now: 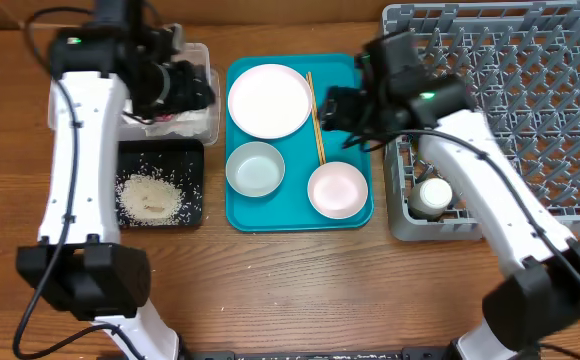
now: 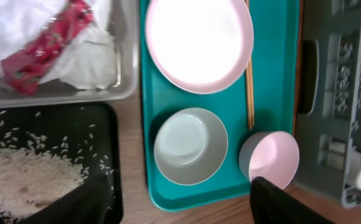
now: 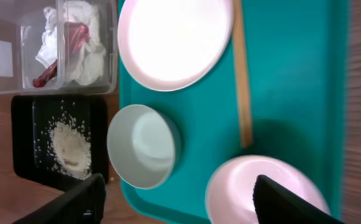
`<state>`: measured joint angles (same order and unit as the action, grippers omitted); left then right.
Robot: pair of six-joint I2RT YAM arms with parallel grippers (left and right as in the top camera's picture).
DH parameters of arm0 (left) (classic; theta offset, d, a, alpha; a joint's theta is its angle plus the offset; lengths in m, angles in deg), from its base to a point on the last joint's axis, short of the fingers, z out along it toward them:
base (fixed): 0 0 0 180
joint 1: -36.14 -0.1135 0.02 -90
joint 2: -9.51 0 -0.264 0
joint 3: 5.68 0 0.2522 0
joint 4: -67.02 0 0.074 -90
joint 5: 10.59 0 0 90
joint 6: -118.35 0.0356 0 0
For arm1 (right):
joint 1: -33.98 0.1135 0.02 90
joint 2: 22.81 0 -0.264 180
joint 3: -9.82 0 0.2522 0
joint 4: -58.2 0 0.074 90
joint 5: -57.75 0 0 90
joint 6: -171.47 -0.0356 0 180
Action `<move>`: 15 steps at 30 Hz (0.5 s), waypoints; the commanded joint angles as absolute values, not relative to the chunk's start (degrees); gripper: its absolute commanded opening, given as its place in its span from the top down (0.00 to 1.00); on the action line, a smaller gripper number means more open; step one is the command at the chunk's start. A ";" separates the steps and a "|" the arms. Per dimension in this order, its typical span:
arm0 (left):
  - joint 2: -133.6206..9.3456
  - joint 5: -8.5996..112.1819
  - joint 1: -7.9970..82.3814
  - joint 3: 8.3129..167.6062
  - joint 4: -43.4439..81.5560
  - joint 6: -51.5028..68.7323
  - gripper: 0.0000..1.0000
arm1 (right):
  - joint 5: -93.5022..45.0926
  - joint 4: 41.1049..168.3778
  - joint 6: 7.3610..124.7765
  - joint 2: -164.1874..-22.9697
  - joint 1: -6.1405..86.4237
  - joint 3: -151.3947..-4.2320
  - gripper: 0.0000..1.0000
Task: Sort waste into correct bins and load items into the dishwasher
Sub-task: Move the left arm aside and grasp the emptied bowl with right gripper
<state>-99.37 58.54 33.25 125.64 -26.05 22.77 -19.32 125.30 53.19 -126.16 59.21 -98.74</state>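
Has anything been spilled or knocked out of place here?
Nothing stands out. The loose rice looks messy, but it lies inside the black tray. The red wrapper and napkin sit in the clear tub.

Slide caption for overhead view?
Rice in black tray, cup in rack; plate, bowls, chopsticks on teal tray.

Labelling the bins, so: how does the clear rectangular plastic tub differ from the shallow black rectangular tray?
The clear rectangular plastic tub has tall see-through walls; the shallow black rectangular tray is low and opaque. The tub holds a red foil wrapper and crumpled white napkin; the tray holds loose white rice. Both are rectangular and sit beside the teal tray.
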 commanded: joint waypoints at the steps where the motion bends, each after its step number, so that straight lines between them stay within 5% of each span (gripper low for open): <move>1: -99.24 55.18 29.82 126.95 -27.47 25.43 0.21 | -19.08 123.37 49.57 -129.43 62.10 -98.79 0.25; 8: -99.24 57.32 27.50 126.93 -29.11 31.16 0.00 | -19.30 120.12 48.39 -136.56 65.92 -98.83 0.32; 15: -99.24 59.07 27.61 126.93 -28.78 31.18 0.00 | -19.28 118.48 48.39 -143.16 68.00 -98.83 0.45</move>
